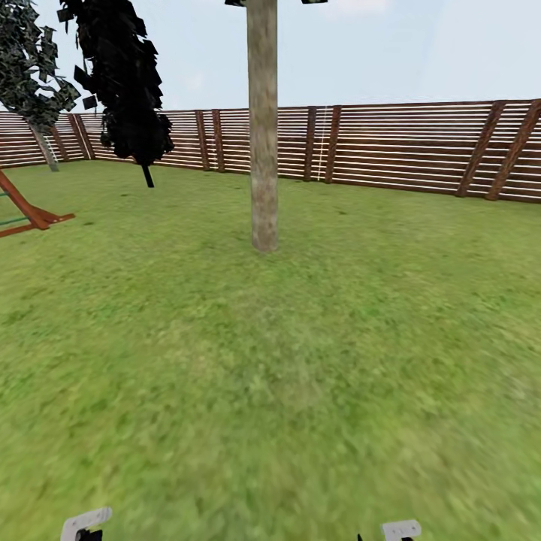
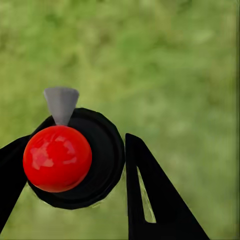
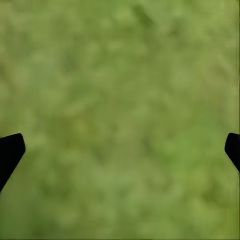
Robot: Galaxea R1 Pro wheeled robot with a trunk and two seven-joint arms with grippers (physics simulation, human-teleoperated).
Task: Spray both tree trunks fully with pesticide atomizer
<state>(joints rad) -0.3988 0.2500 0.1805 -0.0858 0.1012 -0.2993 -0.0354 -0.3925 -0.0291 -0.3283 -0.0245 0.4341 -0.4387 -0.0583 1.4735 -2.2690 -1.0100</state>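
One pale mottled tree trunk [image 1: 263, 135] stands upright mid-lawn in the head view, well ahead of the robot, before the slatted fence [image 1: 406, 146]; one dark narrow tree [image 1: 124, 83] and one swing frame [image 1: 30, 210] sit off left. Left wrist view: the left gripper [image 2: 75, 170] has its jaws pinching the pesticide atomizer [image 2: 75, 157], red ball and grey nozzle up, probably carried for spraying. Right wrist view: the right gripper [image 3: 120, 150] has its jaws spread, holding nothing, over grass [image 3: 120, 90].

Slatted wooden fence [image 1: 406, 146] rings green lawn [image 1: 300, 361].
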